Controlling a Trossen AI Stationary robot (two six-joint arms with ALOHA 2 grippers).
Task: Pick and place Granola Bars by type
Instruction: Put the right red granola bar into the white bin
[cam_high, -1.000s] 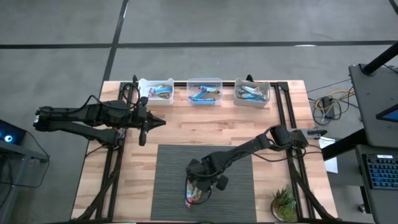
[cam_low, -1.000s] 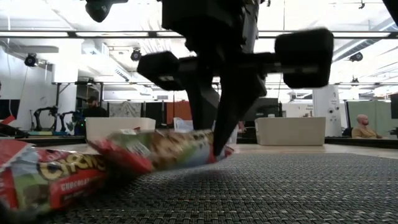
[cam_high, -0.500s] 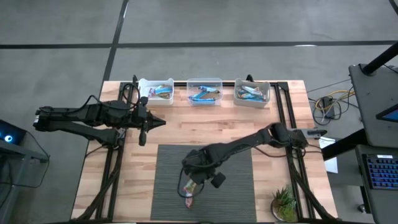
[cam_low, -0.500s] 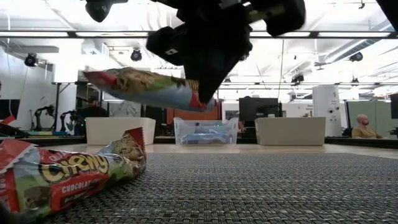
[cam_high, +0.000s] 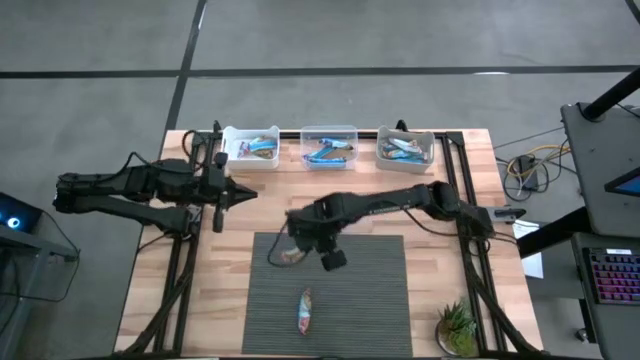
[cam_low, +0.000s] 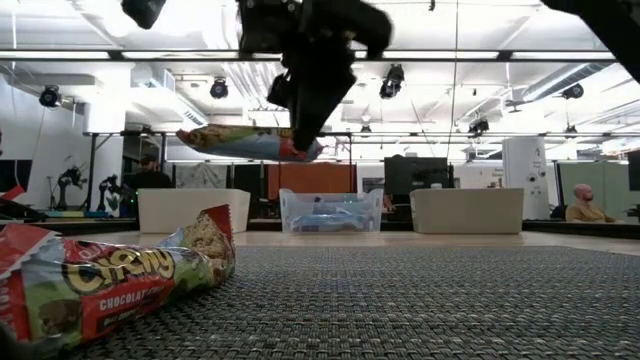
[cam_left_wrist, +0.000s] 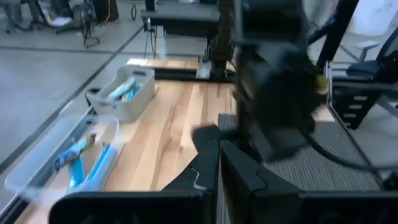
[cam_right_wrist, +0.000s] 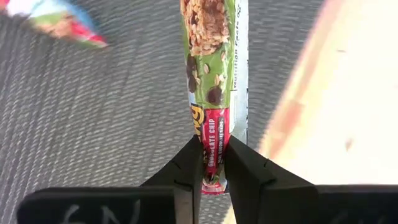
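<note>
Wooden slats of the table (cam_high: 270, 215) fill my overhead feed, with a dark woven mat (cam_high: 380, 290) laid over the near half and grey floor all around. Along the far edge I count three small bins: the left bin (cam_high: 250, 146), the middle bin (cam_high: 329, 145) and the right bin (cam_high: 405, 147), each with bright blue bars inside. A small potted plant (cam_high: 457, 326) sits at the near right corner. Across the table at mat level I see an open workshop with ceiling lights and a person (cam_low: 580, 203) seated far off at the right.

My left end effector (cam_high: 222, 193) hangs over the bare wood on the left side, fingers pressed together with nothing between them; it has drifted slightly further left than half a second ago.

On the mat, a chocolate chip granola bar (cam_high: 305, 309) lies near the front edge, in the same spot as before.

My right end effector (cam_high: 300, 245) is clamped on one end of a second chocolate chip bar (cam_right_wrist: 214, 81), green and red wrapper, carried in the air over the mat's far left part. Since a second ago, when it was down on the mat beside the other bar, it has risen and travelled toward the bins.
</note>
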